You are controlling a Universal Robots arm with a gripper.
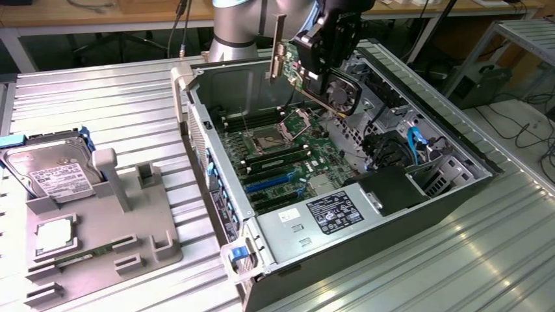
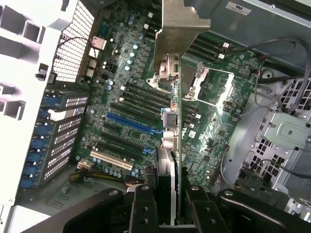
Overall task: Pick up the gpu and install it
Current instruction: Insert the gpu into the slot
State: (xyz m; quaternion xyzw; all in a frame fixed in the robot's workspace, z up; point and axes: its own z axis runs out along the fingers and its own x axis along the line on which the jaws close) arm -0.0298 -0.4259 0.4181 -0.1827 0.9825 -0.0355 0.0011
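Currently the end effector [image 2: 167,201] grips the gpu [image 1: 336,91] on edge above the open computer case [image 1: 347,273], toward twelve o'clock in the exterior view (mid-carry, not seated); installing probably calls for aligning its lower edge with the blue slot [image 2: 129,124].

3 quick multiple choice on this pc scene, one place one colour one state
1. The silver hard drive with white label sits: A in the grey plastic tray, B on the floor, C on a chair.
2. One long expansion slot on the green motherboard is: A red, B blue, C yellow.
3. The thin black gpu with silver bracket is: A in the tray, B held by the gripper above the open metal case, C on the floor.
A, stands in the tray; B, plainly blue; B, clamped in midair.
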